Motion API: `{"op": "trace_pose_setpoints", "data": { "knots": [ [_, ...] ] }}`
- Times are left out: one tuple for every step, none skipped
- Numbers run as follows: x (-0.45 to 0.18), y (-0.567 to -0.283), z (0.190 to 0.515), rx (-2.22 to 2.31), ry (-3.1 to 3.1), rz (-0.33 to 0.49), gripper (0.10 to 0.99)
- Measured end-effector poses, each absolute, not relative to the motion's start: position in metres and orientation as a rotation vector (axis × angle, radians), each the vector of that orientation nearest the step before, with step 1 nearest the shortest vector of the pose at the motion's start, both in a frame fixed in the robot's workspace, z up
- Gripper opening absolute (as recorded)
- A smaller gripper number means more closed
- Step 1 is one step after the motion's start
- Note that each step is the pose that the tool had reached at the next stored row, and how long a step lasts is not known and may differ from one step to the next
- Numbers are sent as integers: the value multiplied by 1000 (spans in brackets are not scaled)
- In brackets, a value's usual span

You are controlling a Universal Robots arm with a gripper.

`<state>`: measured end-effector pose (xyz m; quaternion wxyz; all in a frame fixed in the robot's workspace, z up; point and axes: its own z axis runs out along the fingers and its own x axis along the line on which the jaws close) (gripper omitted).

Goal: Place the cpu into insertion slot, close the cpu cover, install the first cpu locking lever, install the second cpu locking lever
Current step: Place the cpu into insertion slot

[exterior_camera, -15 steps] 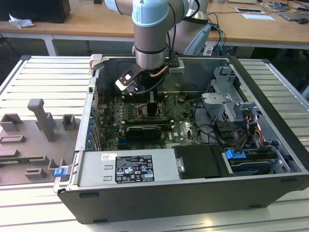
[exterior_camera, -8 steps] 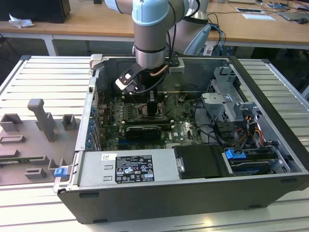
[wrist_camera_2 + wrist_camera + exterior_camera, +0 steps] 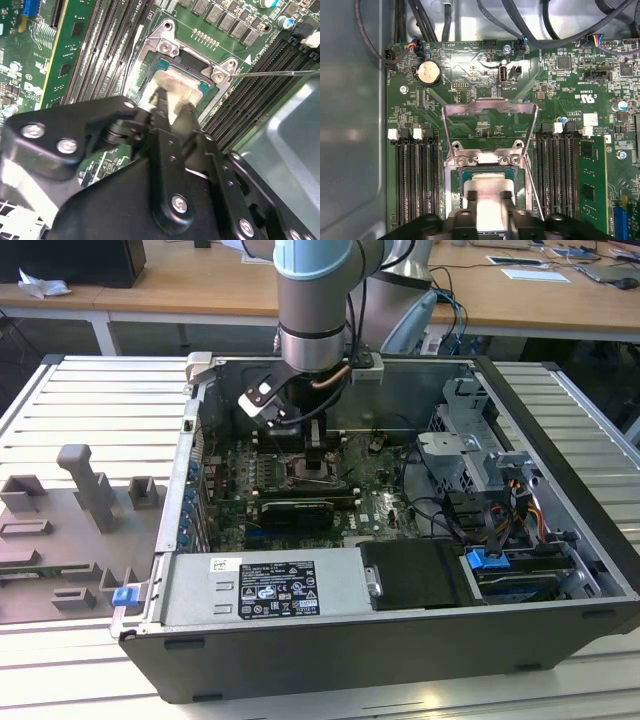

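- We see the open computer case [image 3: 400,650] on the counter [image 3: 90,410], with the arm [image 3: 312,300] reaching in.
- The cpu cover [image 3: 490,105] stands flipped open; closing and locking it remain, we judge.
- The gripper [image 3: 489,200] is half open over the cpu [image 3: 489,186] at the insertion slot [image 3: 517,172].

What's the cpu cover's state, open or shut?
Open: the cpu cover lies flipped back off the insertion slot, board showing through its window.

The power supply's [image 3: 190,595] black label [image 3: 276,590] carries small print, seemingly certification marks; the motherboard [image 3: 560,95] bears white lettering, none surely readable.
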<state>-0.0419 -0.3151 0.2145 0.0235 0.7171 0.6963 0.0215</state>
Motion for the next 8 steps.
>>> {"op": "trace_pose_setpoints", "data": {
  "knots": [
    [-42, -315, 215, 2220, 2155, 66, 278],
    [-42, -315, 215, 2220, 2155, 67, 220],
    [-42, -315, 216, 2220, 2155, 67, 161],
    [-42, -315, 216, 2220, 2155, 66, 161],
    [-42, -315, 216, 2220, 2155, 66, 106],
    [-42, -315, 217, 2220, 2155, 66, 106],
    [-42, -315, 217, 2220, 2155, 66, 106],
    [-42, -315, 217, 2220, 2155, 66, 106]
  ]
}}
